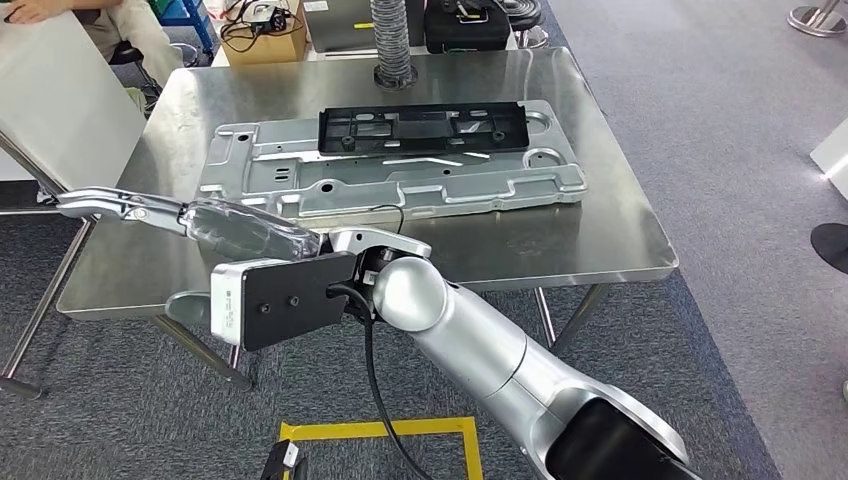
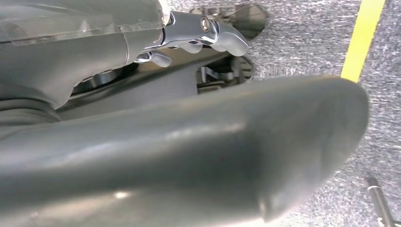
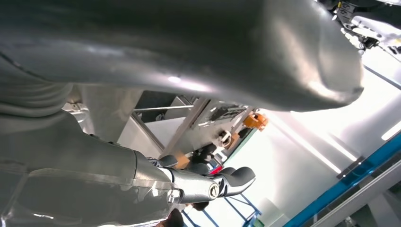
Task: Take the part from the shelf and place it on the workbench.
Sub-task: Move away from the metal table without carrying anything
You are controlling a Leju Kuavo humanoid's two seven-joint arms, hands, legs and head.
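step: withdraw | right hand [image 1: 120, 207] empty, fingers straight, over workbench [image 1: 600, 230] left edge | part [image 1: 420, 128] placed | lift clear

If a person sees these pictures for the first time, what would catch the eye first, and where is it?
First is the big silver right arm, reaching from the lower right across the near table edge, its hand stretched out empty over the table's left side. Next is the metal panel lying flat mid-table, with a black frame resting on its far part.
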